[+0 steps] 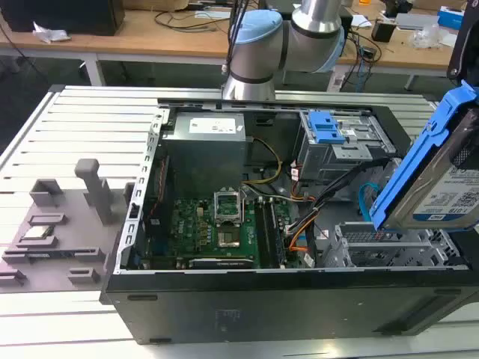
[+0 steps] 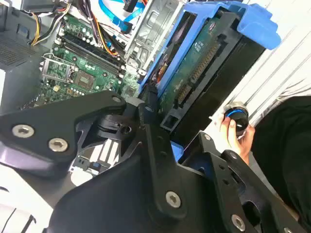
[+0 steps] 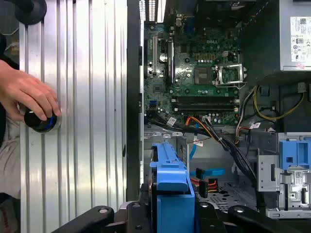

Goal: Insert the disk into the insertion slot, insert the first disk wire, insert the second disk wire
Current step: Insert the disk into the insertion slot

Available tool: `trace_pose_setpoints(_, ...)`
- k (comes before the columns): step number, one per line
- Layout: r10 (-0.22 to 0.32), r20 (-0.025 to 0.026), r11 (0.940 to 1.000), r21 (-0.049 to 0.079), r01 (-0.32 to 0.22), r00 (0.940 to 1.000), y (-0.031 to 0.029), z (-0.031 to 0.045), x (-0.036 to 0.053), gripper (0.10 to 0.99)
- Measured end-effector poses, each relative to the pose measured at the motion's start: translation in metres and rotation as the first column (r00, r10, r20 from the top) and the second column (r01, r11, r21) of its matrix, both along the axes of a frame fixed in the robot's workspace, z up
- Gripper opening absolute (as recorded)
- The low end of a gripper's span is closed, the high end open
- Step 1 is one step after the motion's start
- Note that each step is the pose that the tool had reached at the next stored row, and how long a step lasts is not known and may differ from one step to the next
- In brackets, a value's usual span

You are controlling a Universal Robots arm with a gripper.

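The disk (image 1: 453, 191), a silver drive with a white label in a bright blue carrier frame (image 1: 415, 161), hangs tilted above the open computer case at the exterior view's right. My gripper (image 3: 170, 216) is shut on it, with black fingers (image 2: 146, 112) clamped on the carrier's sides (image 2: 204, 58). Under the disk lies the insertion slot (image 1: 382, 247), a silver perforated cage (image 3: 221, 194) with its bay unoccupied. The second disk wire (image 1: 364, 200), a thin light-blue cable (image 3: 192, 151), loops loose inside the case just beside the slot.
A grey drive cage with blue tabs (image 1: 329, 134) sits behind the slot. Black and orange wire bundles (image 1: 310, 213) cross between the motherboard (image 1: 217, 224) and the slot. A person's hand (image 3: 29, 92) holds a round knob (image 3: 41, 122) on the ribbed table beside the case.
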State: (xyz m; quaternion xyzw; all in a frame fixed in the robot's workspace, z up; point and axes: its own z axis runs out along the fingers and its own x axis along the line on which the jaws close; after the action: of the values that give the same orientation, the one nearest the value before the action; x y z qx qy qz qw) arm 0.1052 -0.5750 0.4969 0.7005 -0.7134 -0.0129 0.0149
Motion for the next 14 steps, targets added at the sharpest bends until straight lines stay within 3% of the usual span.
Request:
trace_pose_setpoints(3, 0.000, -0.0001, 1.0000, 0.000, 0.000, 1.0000, 0.0000, -0.0162, 0.0000, 0.361)
trace_pose_setpoints(7, 0.000, -0.0001, 1.0000, 0.000, 0.000, 1.0000, 0.0016, -0.0267, 0.0000, 0.361)
trace_pose_setpoints(12, 0.000, 0.0000, 1.0000, 0.001, 0.000, 1.0000, 0.0118, -0.0442, 0.0000, 0.361)
trace_pose_setpoints(14, 0.000, 0.0000, 1.0000, 0.001, 0.000, 1.0000, 0.0164, -0.0478, 0.0000, 0.361)
